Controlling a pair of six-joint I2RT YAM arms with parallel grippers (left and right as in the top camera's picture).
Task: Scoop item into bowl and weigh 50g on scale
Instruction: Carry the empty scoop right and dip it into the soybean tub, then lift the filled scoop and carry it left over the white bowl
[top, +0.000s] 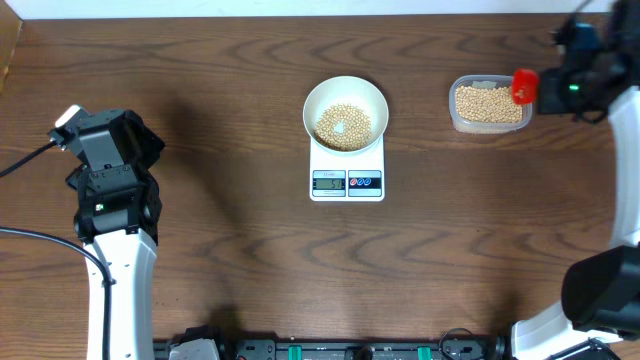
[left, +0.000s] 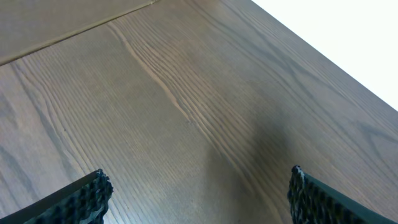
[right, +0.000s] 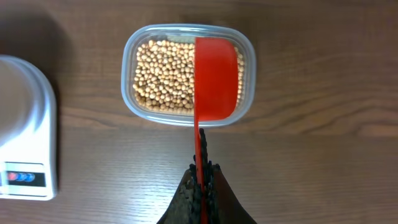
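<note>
One wooden tabletop carries everything, with two arms at its edges. The left end effector hangs at 9 o'clock over bare wood, jaws spread wide and empty. The right end effector, at 2 o'clock, is clamped tight on the thin handle of the one red scoop.

One scale sits at the centre, its display too small to read. On it stands one white bowl, already holding a heap of beans. One clear tub at 2 o'clock holds the rest of the beans, too many to count.

The scoop sits above the tub's 3 o'clock side, with no beans visible on it. This looks like the topping-up step. The next move probably calls for a shallow dip, a level carry toward 9 o'clock, and a slow tip into the bowl.
</note>
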